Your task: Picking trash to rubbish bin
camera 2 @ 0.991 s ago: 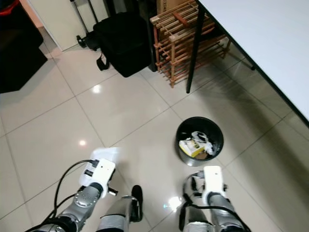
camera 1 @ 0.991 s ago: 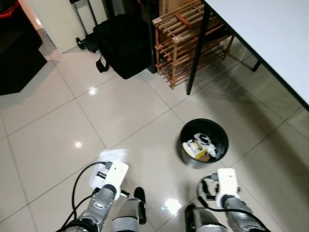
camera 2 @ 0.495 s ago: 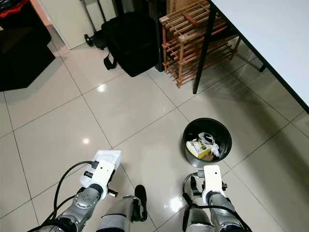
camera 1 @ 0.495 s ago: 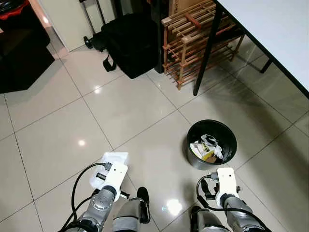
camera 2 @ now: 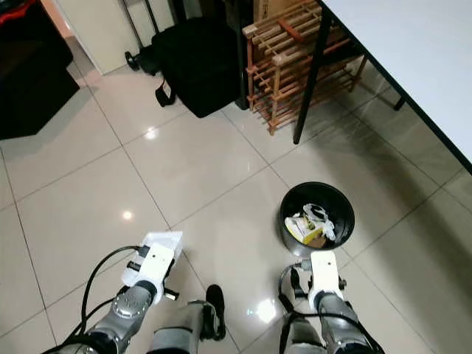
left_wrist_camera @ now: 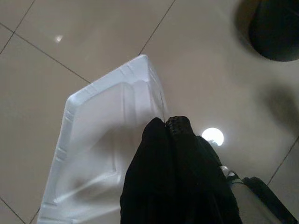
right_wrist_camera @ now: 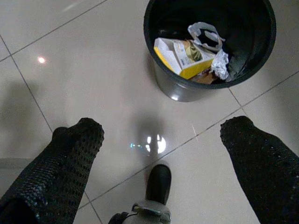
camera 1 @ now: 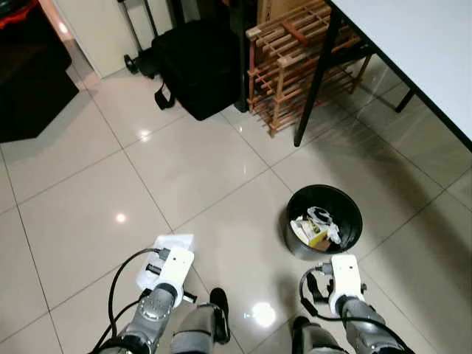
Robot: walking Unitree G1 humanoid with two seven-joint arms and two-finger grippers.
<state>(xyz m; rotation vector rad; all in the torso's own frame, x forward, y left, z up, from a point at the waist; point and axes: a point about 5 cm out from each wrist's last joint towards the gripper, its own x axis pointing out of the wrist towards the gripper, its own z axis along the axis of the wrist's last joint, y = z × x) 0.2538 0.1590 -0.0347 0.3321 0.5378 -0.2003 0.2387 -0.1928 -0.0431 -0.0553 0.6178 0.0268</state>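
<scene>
My left gripper (left_wrist_camera: 167, 124) is shut on the rim of a white foam tray (left_wrist_camera: 98, 154), held low over the tiled floor; the tray (camera 1: 168, 244) pokes out past the left wrist camera housing. A round black rubbish bin (camera 1: 324, 220) stands on the floor ahead of my right arm, holding a yellow and white carton (right_wrist_camera: 180, 56) and crumpled wrappers. My right gripper (right_wrist_camera: 163, 140) is open with nothing between its fingers (right_wrist_camera: 70, 154), hanging just short of the bin (right_wrist_camera: 210, 46).
A black table leg (camera 1: 313, 74) and white tabletop (camera 1: 420, 51) stand beyond the bin to the right. A wooden rack (camera 1: 302, 59) and a black bag (camera 1: 195, 66) sit at the back. Bare tiled floor (camera 1: 88, 192) spreads to the left.
The camera has shifted, so the whole scene slid right and slightly down. The tray stays in my left gripper and the right gripper stays open.
</scene>
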